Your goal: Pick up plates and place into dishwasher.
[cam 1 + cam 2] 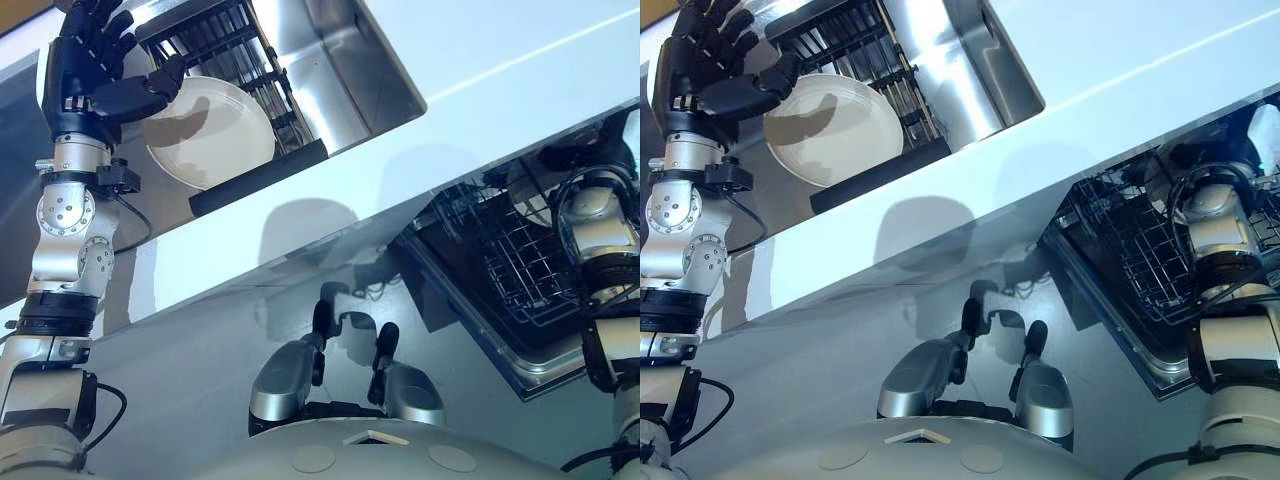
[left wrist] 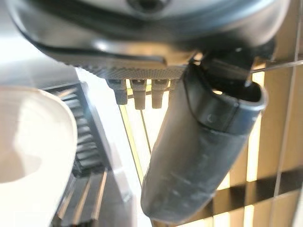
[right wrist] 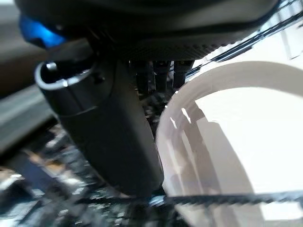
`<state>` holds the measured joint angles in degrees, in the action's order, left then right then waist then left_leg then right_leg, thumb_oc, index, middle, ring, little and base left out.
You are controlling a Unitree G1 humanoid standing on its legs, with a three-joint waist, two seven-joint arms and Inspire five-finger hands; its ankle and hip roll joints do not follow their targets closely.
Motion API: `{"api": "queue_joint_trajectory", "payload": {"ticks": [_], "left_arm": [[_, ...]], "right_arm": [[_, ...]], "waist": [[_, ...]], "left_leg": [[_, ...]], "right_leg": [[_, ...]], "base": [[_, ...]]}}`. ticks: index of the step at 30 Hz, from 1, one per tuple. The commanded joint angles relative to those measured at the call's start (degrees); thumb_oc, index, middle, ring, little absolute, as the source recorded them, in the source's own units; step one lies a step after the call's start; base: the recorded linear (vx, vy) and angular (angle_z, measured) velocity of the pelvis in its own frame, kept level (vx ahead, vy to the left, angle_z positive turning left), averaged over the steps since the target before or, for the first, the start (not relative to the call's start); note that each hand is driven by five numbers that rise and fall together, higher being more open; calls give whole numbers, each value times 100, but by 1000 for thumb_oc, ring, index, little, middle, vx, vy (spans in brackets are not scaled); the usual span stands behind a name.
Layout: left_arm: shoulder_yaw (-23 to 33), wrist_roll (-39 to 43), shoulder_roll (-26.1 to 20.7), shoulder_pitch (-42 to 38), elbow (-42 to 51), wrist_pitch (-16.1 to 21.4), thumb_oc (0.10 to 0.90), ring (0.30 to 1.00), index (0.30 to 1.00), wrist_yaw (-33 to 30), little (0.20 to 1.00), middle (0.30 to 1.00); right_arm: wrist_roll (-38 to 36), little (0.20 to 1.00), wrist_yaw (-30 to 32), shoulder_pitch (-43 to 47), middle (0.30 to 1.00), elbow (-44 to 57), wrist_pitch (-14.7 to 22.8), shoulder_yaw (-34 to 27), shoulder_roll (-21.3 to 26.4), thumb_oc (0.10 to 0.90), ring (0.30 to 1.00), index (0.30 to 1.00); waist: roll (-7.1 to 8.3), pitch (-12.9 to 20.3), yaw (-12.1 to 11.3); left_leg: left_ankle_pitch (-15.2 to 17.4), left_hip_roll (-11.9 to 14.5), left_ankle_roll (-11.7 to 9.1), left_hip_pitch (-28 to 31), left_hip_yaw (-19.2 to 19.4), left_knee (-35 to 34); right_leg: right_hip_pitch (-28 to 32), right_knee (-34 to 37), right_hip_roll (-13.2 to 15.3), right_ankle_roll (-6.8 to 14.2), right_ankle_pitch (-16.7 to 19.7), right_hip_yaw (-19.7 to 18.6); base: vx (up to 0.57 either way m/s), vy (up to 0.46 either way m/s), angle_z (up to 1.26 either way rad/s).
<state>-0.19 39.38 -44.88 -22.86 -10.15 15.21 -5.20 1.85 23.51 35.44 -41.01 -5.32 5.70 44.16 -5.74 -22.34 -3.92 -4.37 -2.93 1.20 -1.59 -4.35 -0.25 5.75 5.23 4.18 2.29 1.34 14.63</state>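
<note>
Plates came in two: one white round plate [image 1: 208, 130], glossy and shallow, leaned tilted against the black dish rack [image 1: 235, 45] in the steel sink [image 1: 340, 60], and a second white plate [image 3: 236, 142] stood in the dishwasher basket [image 1: 510, 260] below the counter [image 1: 480, 110]. Beside the sink plate, the left hand [image 1: 95, 70] hovered with fingers spread and straight, thumb near the rim, grasping nothing. By the basket plate, the right hand [image 3: 118, 118] showed its thumb alongside the rim; its grip could not be judged.
</note>
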Motion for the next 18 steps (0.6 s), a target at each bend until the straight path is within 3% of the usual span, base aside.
{"api": "queue_joint_trajectory", "payload": {"ticks": [1, 6, 18], "left_arm": [[503, -102, -15, 23, 304, 679, 800, 900, 900, -19, 900, 900], [555, -233, 123, 134, 310, 721, 800, 900, 900, 25, 900, 900], [712, -799, 230, 386, 378, 629, 800, 900, 900, 11, 900, 900]], "right_arm": [[-76, 900, 367, -307, 900, 1068, 814, -15, 187, 800, 900, 900], [-90, 900, 354, -597, 900, 1511, 1205, -218, -39, 800, 900, 900], [-50, 900, 388, -1340, 900, 2297, 1554, -733, -297, 800, 900, 900]], "waist": [[-26, 920, 43], [42, 997, 81], [249, 1349, 232]], "left_leg": [[664, 119, -401, -57, 265, 516], [703, 120, -379, 36, 297, 492], [871, 135, -298, 292, 501, 493]], "right_leg": [[-760, -1596, -253, -288, -1171, -181], [-669, -1543, -276, -271, -1166, -210], [-412, -1327, -318, -211, -1122, -300]], "base": [[0, 0, 0], [0, 0, 0], [-50, 43, -11]]}}
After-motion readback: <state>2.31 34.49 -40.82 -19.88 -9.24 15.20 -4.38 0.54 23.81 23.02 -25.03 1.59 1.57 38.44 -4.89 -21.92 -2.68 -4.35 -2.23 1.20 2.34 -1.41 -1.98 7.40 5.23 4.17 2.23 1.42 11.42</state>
